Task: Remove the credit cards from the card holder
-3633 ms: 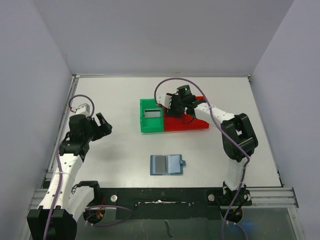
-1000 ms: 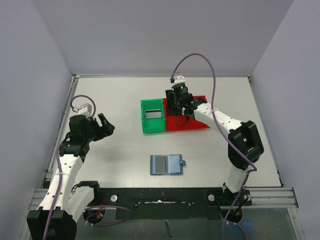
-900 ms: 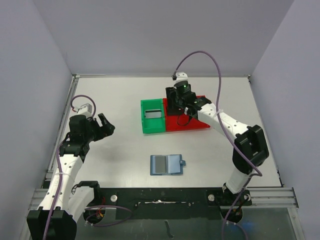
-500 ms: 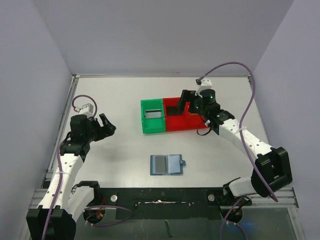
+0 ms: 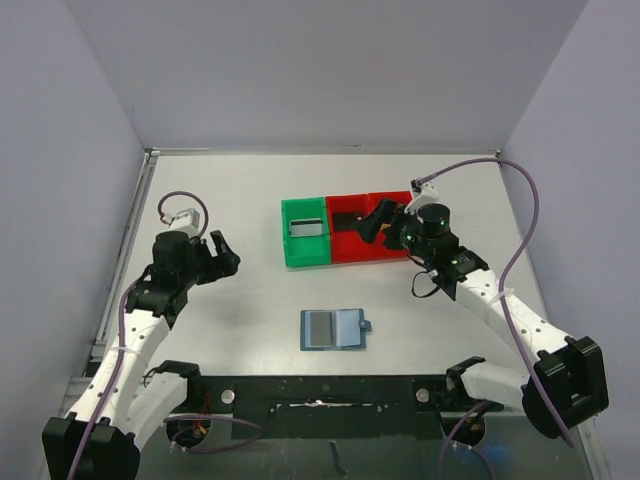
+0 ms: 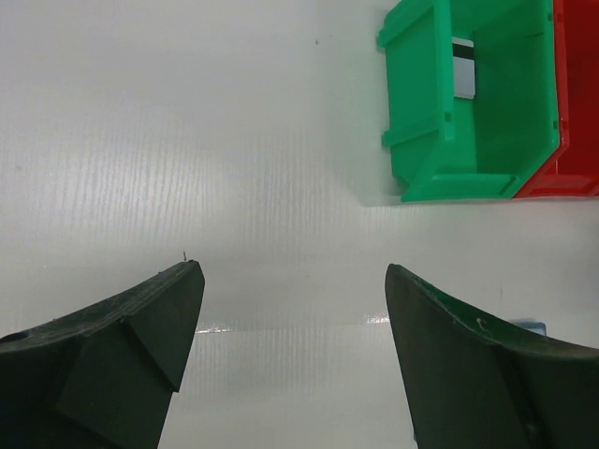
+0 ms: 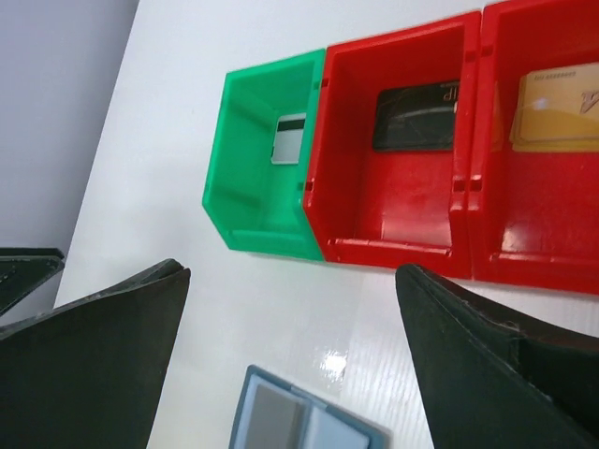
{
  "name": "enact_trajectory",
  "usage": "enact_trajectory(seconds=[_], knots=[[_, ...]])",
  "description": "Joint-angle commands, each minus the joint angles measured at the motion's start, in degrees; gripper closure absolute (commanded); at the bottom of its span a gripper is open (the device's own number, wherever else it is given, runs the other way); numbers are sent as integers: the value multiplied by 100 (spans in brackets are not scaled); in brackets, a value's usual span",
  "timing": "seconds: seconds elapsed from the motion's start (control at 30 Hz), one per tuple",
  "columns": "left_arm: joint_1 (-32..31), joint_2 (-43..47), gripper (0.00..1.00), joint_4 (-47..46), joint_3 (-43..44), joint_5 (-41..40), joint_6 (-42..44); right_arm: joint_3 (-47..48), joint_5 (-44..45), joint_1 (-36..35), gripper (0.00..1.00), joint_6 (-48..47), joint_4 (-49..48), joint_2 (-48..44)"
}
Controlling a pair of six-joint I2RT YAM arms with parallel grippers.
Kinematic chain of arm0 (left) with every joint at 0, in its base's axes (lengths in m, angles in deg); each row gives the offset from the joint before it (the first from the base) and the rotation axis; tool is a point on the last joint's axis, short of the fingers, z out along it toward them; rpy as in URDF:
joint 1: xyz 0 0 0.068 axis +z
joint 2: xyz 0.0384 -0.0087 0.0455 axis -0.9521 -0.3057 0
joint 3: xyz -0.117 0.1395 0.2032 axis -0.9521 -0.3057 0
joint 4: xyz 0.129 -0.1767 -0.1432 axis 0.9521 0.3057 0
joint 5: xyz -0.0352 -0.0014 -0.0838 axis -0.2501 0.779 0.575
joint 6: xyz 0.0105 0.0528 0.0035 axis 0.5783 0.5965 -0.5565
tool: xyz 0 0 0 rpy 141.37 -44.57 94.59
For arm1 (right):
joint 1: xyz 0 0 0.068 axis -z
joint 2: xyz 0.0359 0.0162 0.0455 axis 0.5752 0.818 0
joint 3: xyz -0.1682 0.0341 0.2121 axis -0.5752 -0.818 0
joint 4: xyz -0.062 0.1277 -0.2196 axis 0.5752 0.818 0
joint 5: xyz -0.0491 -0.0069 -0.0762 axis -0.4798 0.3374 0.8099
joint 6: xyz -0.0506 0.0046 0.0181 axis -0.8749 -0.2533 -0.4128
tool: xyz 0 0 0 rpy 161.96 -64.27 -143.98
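The light-blue card holder [image 5: 335, 328] lies open and flat near the table's front, with a dark grey credit card [image 5: 319, 327] in its left panel. Its top edge also shows low in the right wrist view, card holder [image 7: 304, 428]. Other credit cards lie in the bins: a striped white one [image 7: 288, 138] in the green bin, a black one [image 7: 416, 115] and a gold one [image 7: 554, 120] in the red bins. My right gripper [image 5: 383, 222] hangs open and empty over the red bins' front right. Far to the left, my left gripper [image 5: 224, 255] is open and empty above bare table.
The green bin [image 5: 304, 245] and the two red bins [image 5: 372, 248] stand side by side at mid-table, behind the card holder. Grey walls close in the table at the left, back and right. The arm bases and a black rail run along the near edge.
My right gripper opened wide and drew back right and toward the front from over the left red bin, where the black card now lies. My left arm shifted slightly right.
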Motion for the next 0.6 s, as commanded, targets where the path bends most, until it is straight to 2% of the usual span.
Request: enact_trajectory(seconds=[0.0,0.1,0.2,0.3,0.4,0.47,0.57], knots=[[-331,279,21,33,124,-599,18,-59,503,-504,2,697,805,-131],[-490,372,21,68,120,-743,4,-85,1746,-1474,1,977,1329,-135],[-509,403,21,77,128,-778,4,-245,3891,-2946,2,1911,1878,-311],[-556,403,21,84,128,-772,-27,-622,5394,-4286,2,2810,1881,-492],[-686,425,21,132,128,-903,-54,-755,5422,-4660,5,2888,1499,-159],[-800,466,21,170,137,-1018,-71,-513,5228,-4699,8,3015,1769,291],[-849,520,21,173,128,-1094,-76,-32,5182,-4786,18,3171,2192,913]])
